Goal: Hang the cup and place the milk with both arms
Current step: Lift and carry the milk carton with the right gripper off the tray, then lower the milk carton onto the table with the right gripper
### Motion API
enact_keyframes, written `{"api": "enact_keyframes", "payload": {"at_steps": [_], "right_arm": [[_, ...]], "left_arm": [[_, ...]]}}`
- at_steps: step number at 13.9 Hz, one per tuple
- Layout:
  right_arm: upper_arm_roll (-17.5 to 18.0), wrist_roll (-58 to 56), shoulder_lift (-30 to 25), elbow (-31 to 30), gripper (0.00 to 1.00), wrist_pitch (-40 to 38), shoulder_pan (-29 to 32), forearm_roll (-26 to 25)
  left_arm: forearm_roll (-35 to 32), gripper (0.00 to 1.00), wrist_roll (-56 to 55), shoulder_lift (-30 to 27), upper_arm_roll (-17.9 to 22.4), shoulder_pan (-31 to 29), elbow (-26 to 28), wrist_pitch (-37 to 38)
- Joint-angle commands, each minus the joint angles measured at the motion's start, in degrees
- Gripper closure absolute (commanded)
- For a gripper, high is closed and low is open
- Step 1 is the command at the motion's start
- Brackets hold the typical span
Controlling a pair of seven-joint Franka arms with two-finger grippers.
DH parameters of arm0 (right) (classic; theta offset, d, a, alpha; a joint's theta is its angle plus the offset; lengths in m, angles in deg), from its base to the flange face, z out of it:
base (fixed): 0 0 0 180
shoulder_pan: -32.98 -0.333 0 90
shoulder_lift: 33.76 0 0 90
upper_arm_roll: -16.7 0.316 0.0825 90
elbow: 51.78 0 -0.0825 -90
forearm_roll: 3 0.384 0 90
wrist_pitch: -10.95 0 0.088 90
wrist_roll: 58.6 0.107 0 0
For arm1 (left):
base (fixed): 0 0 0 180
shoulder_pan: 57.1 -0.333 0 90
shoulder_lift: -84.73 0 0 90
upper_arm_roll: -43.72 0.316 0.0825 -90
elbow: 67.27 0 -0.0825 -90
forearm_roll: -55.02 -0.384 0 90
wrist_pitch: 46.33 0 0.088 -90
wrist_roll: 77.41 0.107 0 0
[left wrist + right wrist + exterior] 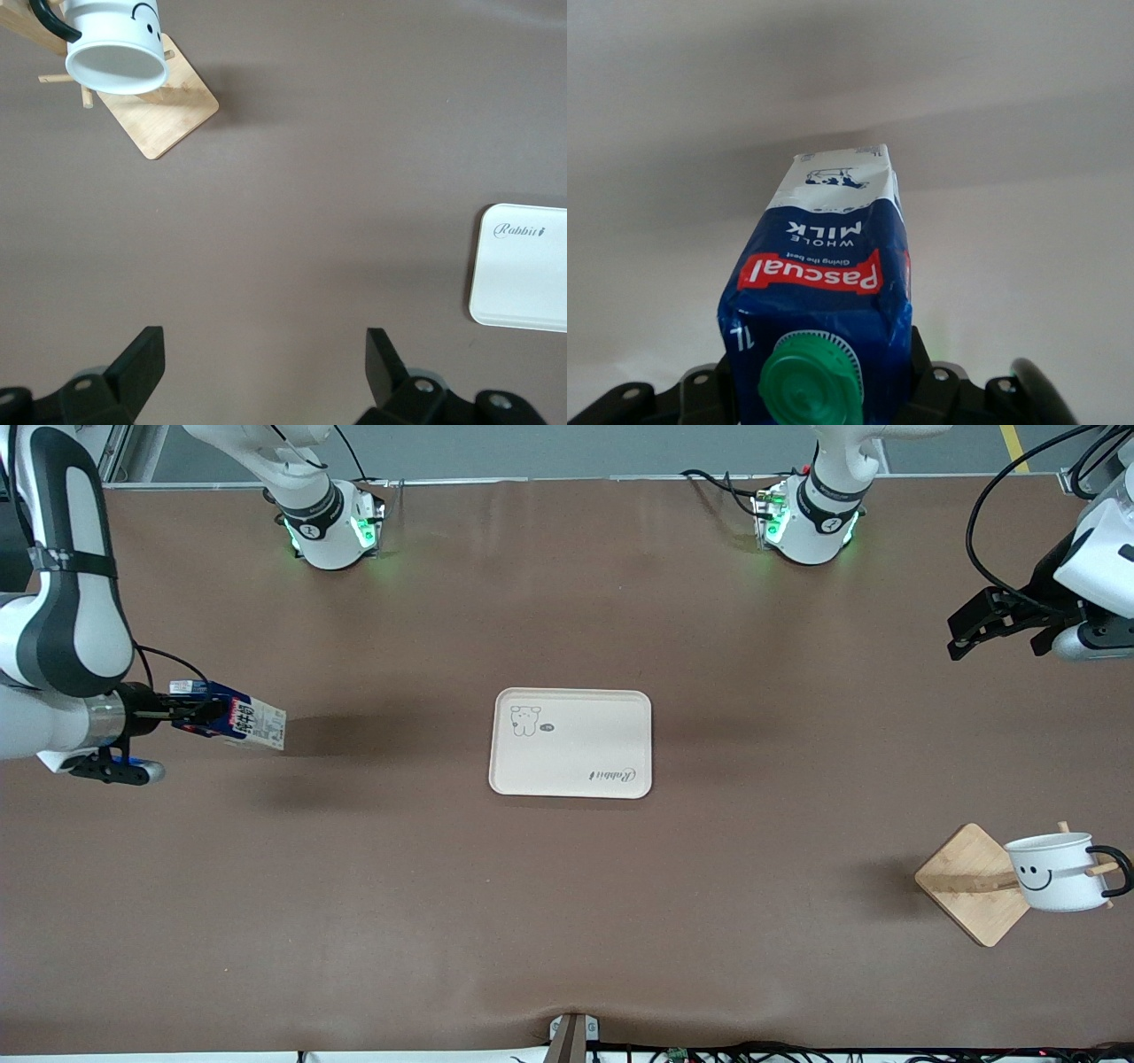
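The milk (237, 723) is a dark-blue carton with a green cap, held roughly upright in the air over the right arm's end of the table. My right gripper (190, 710) is shut on its cap end. The right wrist view shows the carton (824, 266) between the jaws of the right gripper (819, 390). The cup (1054, 872), white with a smiley face, hangs by its black handle on a peg of the wooden rack (970, 881). It also shows in the left wrist view (115, 44). My left gripper (959, 638) is open and empty in the air over the left arm's end, apart from the cup; its jaws (263, 345) are spread wide.
A cream tray (571, 742) lies flat at the middle of the brown table; its corner shows in the left wrist view (523, 274). The rack's bamboo base (164, 106) sits near the front camera at the left arm's end. Both arm bases stand along the table edge farthest from the front camera.
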Motion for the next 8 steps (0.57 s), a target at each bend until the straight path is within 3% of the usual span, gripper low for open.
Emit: {"api": "enact_keyframes", "payload": {"at_steps": [1, 3, 8], "right_arm": [[1.1, -1.4, -5.8, -12.3, 1.0, 8.9, 1.4, -1.5], [1.1, -1.4, -5.9, -15.1, 1.0, 11.5, 1.5, -1.5], [1.1, -0.8, -5.4, -15.3, 1.0, 13.0, 2.6, -1.6]], "left_arm": [[0.0, 0.0, 0.9, -0.5, 0.0, -0.1, -0.2, -0.1], [-0.1, 0.0, 1.0, -0.2, 0.1, -0.1, -0.2, -0.4], [-0.1, 0.0, 1.0, -0.2, 0.1, -0.1, -0.1, -0.6]]}}
